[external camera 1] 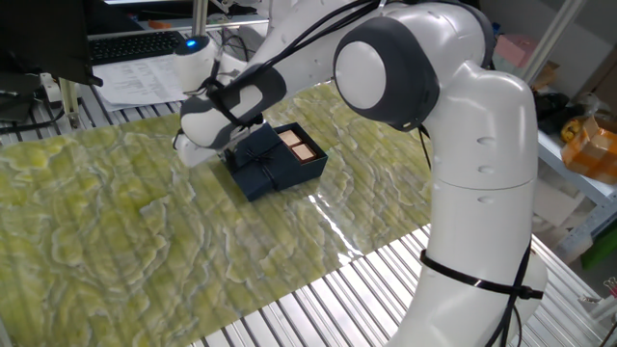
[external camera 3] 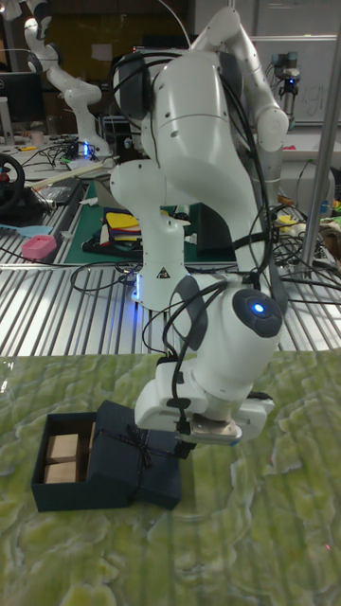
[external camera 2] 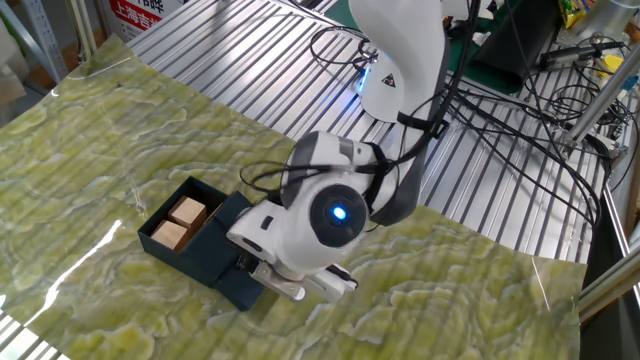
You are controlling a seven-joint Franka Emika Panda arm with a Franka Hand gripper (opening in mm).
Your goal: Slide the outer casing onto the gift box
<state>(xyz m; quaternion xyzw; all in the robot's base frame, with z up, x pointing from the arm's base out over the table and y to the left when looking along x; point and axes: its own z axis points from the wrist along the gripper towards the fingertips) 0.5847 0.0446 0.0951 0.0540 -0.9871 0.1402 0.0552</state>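
Observation:
The gift box (external camera 2: 158, 214) is a dark navy tray with tan blocks showing at its open end; I also find the gift box (external camera 1: 303, 149) and gift box (external camera 3: 61, 461) in the other views. The outer casing (external camera 3: 143, 460), navy with a thin ribbon bow, sits partly slid over the tray's other end. The outer casing (external camera 2: 224, 252) sits tilted, one end down on the mat, and the outer casing (external camera 1: 258, 166) appears dark. My gripper (external camera 3: 185, 443) is down at the casing's free end. The wrist hides its fingers, so their spacing is unclear.
A green marbled mat (external camera 1: 116, 231) covers the slatted metal table (external camera 2: 230, 60). Cables (external camera 2: 520, 130) trail over the slats behind the arm. A keyboard and papers (external camera 1: 135, 67) lie at the back. The arm's base (external camera 1: 472, 222) stands at the mat's edge.

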